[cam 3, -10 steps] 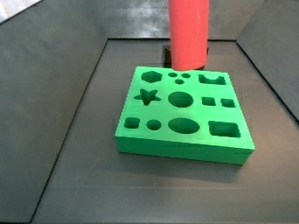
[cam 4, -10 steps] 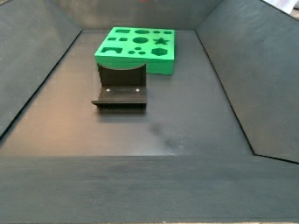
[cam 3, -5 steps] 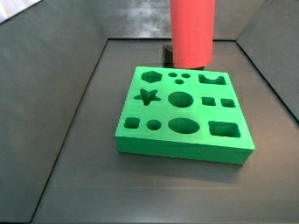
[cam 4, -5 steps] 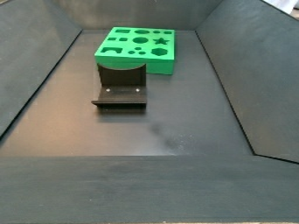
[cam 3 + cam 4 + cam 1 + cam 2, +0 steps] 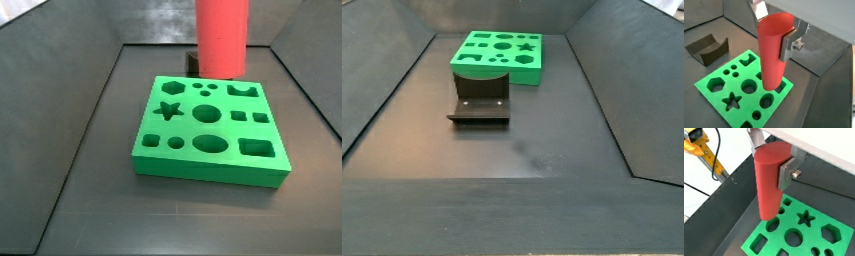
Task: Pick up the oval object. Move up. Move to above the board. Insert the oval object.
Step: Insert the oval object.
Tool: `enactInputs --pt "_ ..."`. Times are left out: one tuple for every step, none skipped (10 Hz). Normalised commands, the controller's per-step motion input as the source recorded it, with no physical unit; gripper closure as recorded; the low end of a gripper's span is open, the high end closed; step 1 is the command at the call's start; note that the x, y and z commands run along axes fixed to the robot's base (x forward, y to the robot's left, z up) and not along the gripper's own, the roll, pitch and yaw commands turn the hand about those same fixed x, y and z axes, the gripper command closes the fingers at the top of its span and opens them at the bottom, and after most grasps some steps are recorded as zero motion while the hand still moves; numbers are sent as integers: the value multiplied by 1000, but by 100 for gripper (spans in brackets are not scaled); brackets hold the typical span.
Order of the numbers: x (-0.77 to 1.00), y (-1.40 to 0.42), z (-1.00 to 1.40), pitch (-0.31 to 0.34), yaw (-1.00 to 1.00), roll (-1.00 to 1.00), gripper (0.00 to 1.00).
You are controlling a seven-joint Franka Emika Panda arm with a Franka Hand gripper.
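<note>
The oval object (image 5: 773,52), a long smooth red rod, hangs upright with my gripper (image 5: 774,30) shut on its top end; silver fingers (image 5: 786,46) press on both sides. In both wrist views its lower end hovers above the board (image 5: 714,92), a thick green slab with star, hexagon, round, oval and square holes. In a wrist view the gripper (image 5: 771,160) holds the oval object (image 5: 767,188) over the board (image 5: 827,245). In a side view the oval object (image 5: 221,35) stands above the far edge of the board (image 5: 201,165), apart from it. The gripper is out of both side views.
The fixture (image 5: 480,103), a dark L-shaped bracket, stands on the floor just in front of the board (image 5: 529,72) and shows too in a wrist view as the fixture (image 5: 707,47). Dark bin walls (image 5: 80,90) slope in on all sides. A yellow frame with cables (image 5: 701,150) stands outside.
In the side view the rod has drifted very slightly to the right and still hangs above the board. Nothing else has moved.
</note>
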Motion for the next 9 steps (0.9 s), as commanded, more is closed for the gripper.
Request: enactInputs --pt "100 0 -483 31 80 387 100" --pt "191 -9 -360 40 194 364 100" --pt "260 -37 -257 36 297 143 100" --pt "180 -211 -317 0 511 27 100" --pt "114 -200 -251 -6 531 10 100" --pt "183 -134 -240 0 560 0 100" --pt "114 -94 -306 0 651 114 100" --pt "109 -17 -260 0 529 150 100" --pt "69 0 -311 0 394 263 100"
